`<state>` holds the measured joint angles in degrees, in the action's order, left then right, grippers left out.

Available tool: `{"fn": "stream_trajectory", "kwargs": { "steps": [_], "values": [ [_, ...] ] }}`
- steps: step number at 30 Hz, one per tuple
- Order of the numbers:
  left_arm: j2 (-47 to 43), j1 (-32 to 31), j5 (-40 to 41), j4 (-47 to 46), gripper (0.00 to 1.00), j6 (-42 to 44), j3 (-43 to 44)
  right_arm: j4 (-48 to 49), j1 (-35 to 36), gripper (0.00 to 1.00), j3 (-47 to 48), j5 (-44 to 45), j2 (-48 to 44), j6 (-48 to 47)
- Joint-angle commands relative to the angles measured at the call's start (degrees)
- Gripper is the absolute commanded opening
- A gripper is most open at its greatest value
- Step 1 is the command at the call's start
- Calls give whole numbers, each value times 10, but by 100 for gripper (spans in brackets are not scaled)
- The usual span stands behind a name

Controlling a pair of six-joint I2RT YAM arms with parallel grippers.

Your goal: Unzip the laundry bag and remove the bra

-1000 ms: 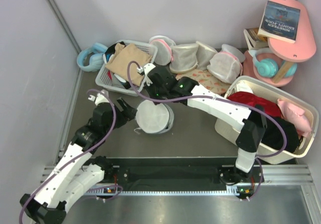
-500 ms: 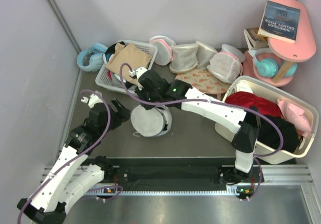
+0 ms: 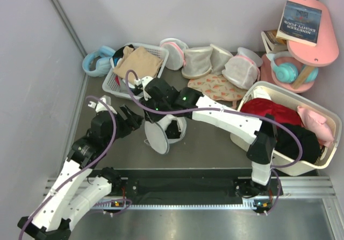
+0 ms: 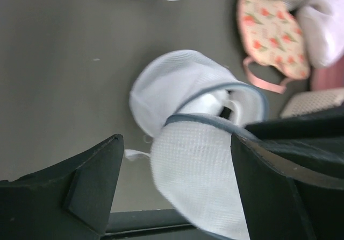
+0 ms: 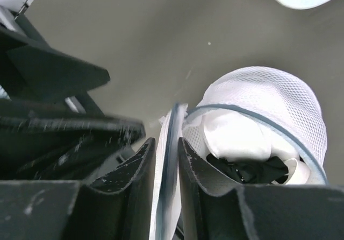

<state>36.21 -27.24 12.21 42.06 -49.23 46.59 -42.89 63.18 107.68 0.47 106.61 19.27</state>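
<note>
The round white mesh laundry bag (image 3: 176, 126) lies on the table, unzipped, with its lid flap (image 3: 156, 139) tipped up on edge. My right gripper (image 3: 162, 120) is loosening on the lid's grey zipper rim (image 5: 171, 143). In the right wrist view the black bra (image 5: 247, 168) shows inside the open bag, under white padding, with the mesh dome (image 5: 279, 97) behind it. My left gripper (image 3: 133, 120) is open just left of the bag. In the left wrist view (image 4: 177, 191) its jaws stand wide apart around the lid flap (image 4: 199, 181) without touching it.
A white slatted basket (image 3: 115, 84) with tan cloth stands behind the bag. Pink-trimmed mesh bags (image 3: 199, 60) and a floral cloth (image 3: 215, 86) lie at the back. A white bin (image 3: 322, 154) with a red garment is at right. Blue headphones (image 3: 97, 60) sit back left.
My right gripper has moved left and toward the near edge, pulling the zipper rim. The lid has swung open and tipped on edge. My left gripper rose slightly.
</note>
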Motion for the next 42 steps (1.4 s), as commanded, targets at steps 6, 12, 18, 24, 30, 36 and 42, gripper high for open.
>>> {"fn": "stream_trajectory", "kwargs": {
  "steps": [6, 12, 18, 24, 30, 36, 42],
  "values": [
    [50, 2, -217, -250, 82, -23, -77, 10, -59, 46, -14, 58, -35, -33],
    [92, 1, -220, -275, 82, -4, -64, 26, -146, 79, -128, 30, -120, -22],
    [119, -11, -196, -194, 76, 94, -14, 91, -217, 78, -291, -70, -181, -44],
    [146, -200, 0, -147, 70, 134, 16, 149, -221, 76, -338, -166, -165, -35],
    [284, -415, 194, -112, 69, 85, 61, 156, -225, 73, -335, -159, -134, -3],
    [423, -474, 218, -118, 67, 48, 86, 167, -232, 71, -338, -155, -119, 26],
    [505, -486, 255, -139, 68, 3, 83, 173, -242, 71, -351, -160, -117, 36]
  ]
}}
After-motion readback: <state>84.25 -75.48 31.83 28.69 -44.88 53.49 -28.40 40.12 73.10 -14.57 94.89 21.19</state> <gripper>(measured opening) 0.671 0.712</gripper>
